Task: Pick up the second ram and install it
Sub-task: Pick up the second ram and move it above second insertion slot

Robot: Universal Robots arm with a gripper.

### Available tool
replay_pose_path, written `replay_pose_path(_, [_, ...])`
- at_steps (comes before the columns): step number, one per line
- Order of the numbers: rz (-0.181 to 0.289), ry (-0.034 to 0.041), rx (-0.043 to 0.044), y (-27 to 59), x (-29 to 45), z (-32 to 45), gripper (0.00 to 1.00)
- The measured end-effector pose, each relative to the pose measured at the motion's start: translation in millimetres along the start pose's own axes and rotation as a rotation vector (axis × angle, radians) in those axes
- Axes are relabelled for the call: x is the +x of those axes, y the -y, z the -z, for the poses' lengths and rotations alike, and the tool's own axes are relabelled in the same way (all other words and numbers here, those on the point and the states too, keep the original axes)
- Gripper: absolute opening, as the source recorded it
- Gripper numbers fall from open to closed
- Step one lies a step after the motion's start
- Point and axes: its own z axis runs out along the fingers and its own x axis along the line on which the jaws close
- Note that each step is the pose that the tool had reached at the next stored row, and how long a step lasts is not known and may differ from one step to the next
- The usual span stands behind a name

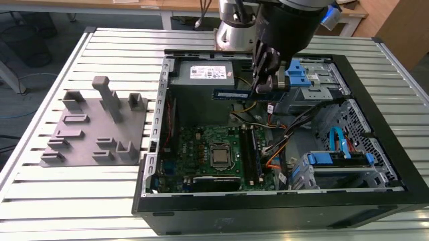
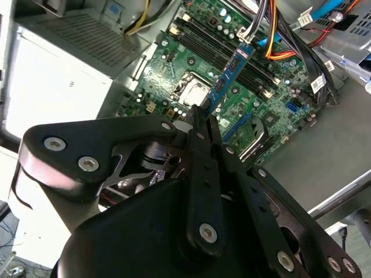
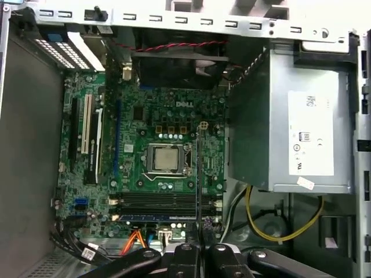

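My tool (image 1: 260, 89) is clenched on the second ram (image 1: 232, 94), a thin, flat, dark blue-green memory stick with black chips and a pale label. In the exterior view the stick juts out level from the fingertips toward that view's left. It hangs in the air inside the open black computer case (image 1: 268, 213), just in front of the grey metal power supply box (image 1: 204, 73) and apart from the board below.

In the second wrist view I see the stick (image 2: 231, 78) reaching out from the closed fingers (image 2: 199, 124) over the big green motherboard (image 2: 174, 63). Its far end lies over the long black slot rails (image 2: 214, 40).

In the first wrist view the stick (image 3: 197, 174) appears edge-on as a thin dark line. It runs up from the tool (image 3: 200, 248), crossing the slot rails (image 3: 153, 202) just beside the square silver socket (image 3: 165, 159).

On the slatted metal surface (image 1: 40, 196), a grey fixture plate with upright pegs (image 1: 94, 125) sits at the exterior view's left of the case.
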Motion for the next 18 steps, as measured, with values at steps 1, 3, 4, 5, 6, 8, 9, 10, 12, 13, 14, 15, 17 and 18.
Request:
replay_pose_path(1, [0.0,-0.0001,0.0,0.0,0.7,-1.3,0.14])
replay_pose_path(3, [0.0,0.0,0.0,0.2,1.4,-3.6,0.14])
replay_pose_path(4, [0.0,0.0,0.0,0.3,1.5,-4.2,0.14])
replay_pose_path(5, [0.0,-0.0001,-0.0001,0.3,1.5,-4.4,0.14])
replay_pose_path(6, [0.0,-0.0002,-0.0001,0.3,1.5,-4.3,0.14])
replay_pose_path(8, [0.0,-0.0002,-0.0001,0.3,1.6,-4.3,0.14])
replay_pose_path(9, [0.0,-0.0001,0.0,0.4,1.5,-4.4,0.14])
replay_pose_path(10, [0.0,-0.0001,0.0,0.4,1.6,-4.4,0.14])
replay_pose_path(12, [0.0,0.0,0.0,0.4,1.5,-4.4,0.14])
replay_pose_path(13, [0.0,0.0,0.0,0.4,1.5,-4.4,0.14])
replay_pose_path(14, [0.0,0.0001,0.0,0.4,1.7,-4.6,0.14])
replay_pose_path(15, [0.0,0.0001,0.0,0.5,2.2,-4.9,0.14])
replay_pose_path(17, [0.0,-0.0002,-0.0001,0.5,3.8,-5.8,0.14])
replay_pose_path(18, [0.0,0.0001,0.0,0.6,4.9,-6.9,0.14])
